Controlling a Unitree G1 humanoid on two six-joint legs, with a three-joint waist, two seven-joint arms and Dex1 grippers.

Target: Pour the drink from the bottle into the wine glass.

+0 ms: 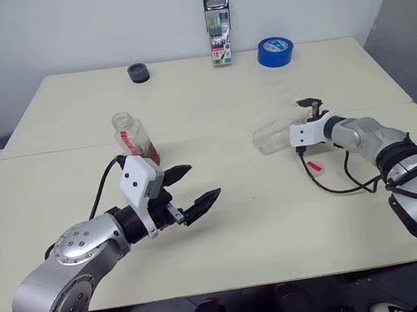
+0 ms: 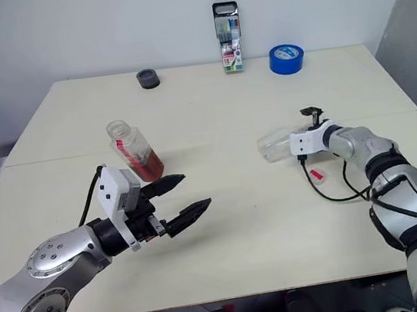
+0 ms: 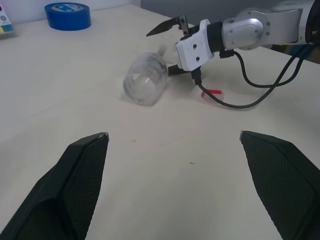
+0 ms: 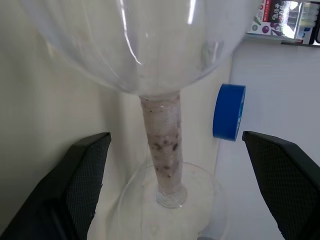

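Since the wine glass point(image 1: 273, 137) lies on its side at the bench's point(image 1: 226, 223) right, the wide-open, empty right fingers point(image 4: 85, 175) should straddle its stem squarely before closing, while the left fingers point(image 1: 207, 200), also spread and empty, wait near the bottle point(image 1: 134, 138).

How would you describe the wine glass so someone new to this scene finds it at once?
On the cream table, look to the robot's right side, where the open right gripper reaches in. The wine glass lies on its side there, bowl toward the table's middle. It is the clear, empty thing; the bottle stands upright holding reddish drink.
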